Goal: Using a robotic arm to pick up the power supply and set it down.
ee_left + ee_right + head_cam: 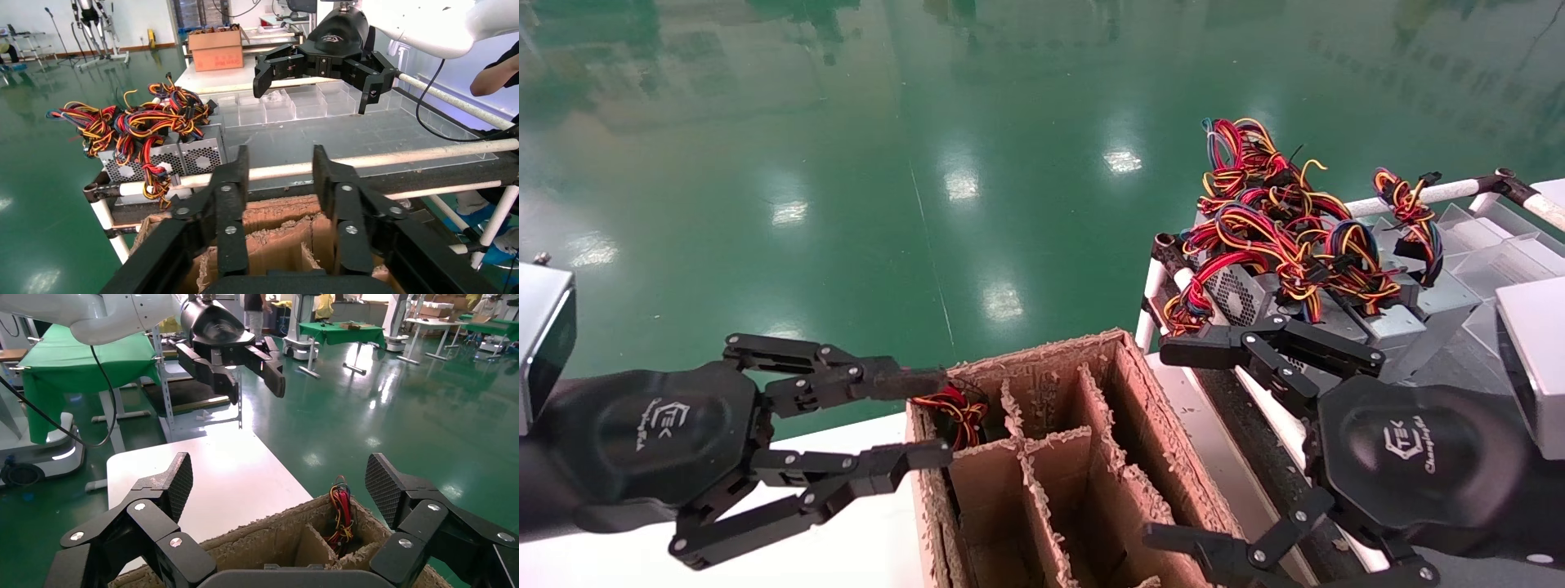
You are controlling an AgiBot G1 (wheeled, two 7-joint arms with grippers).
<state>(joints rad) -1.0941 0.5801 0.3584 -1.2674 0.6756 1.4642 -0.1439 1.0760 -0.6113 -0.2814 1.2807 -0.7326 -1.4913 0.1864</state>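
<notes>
**Both grippers hovering over the cardboard box, nothing picked up**

Closest to the camera is the right gripper (pixel 1169 445), black linkage fingers spread wide apart with nothing between them, hanging over the right side of the cardboard box (pixel 1140 457). Its finger pads (pixel 384 487) have a cross-hatched grippy texture. The left gripper (pixel 932 418) is at the box's left rim, fingers also apart and empty, though not spread as wide.

The box right under them is rough brown corrugated stuff with frayed, fuzzy edges and dividers splitting it into slots. One slot just beside the left gripper's fingertips has a bundle of red, yellow and black wires (pixel 952 411) poking out.

Beyond the right gripper, clear of its fingers, sits the power supply (pixel 1246 290): a silver-grey metal box with a honeycomb-perforated side, buried under a tangled loom (pixel 1279 224) of red, yellow, orange and black wires. It rests on a rack of white tubes (pixel 392 160).

Farthest out is glossy green floor (pixel 846 163).
</notes>
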